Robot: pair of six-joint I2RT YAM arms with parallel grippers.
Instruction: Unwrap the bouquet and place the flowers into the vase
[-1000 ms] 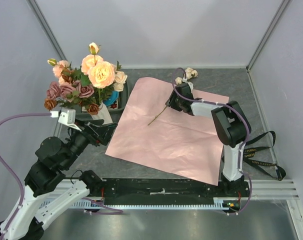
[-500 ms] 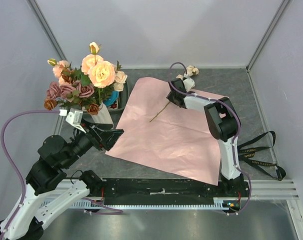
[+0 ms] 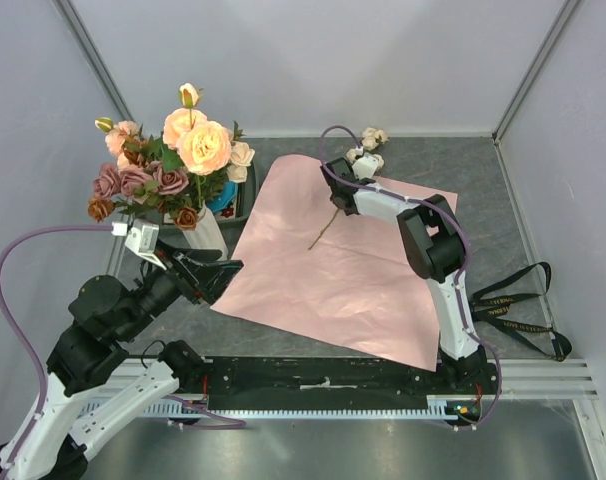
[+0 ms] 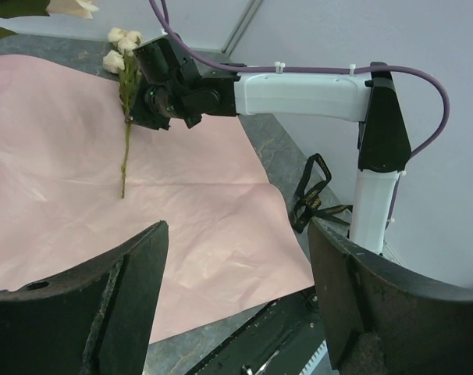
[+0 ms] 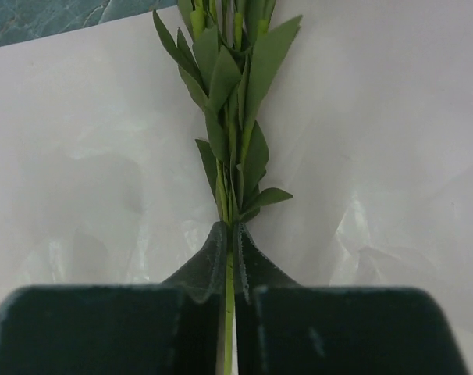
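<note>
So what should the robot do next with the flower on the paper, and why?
Probably lift it up: the right hand is shut on the cream flower stem, which lies on the pink paper, and the other flowers already stand in the vase.

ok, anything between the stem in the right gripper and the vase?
Nothing lies on the pink paper between stem and vase. But the open left gripper hangs just on the vase's near side, and roses crowd its mouth.

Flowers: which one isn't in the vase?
The cream-budded, green-stemmed sprig lying on the pink paper sheet, pinched by the right end effector; the other roses stand in the white ribbed vase.
</note>
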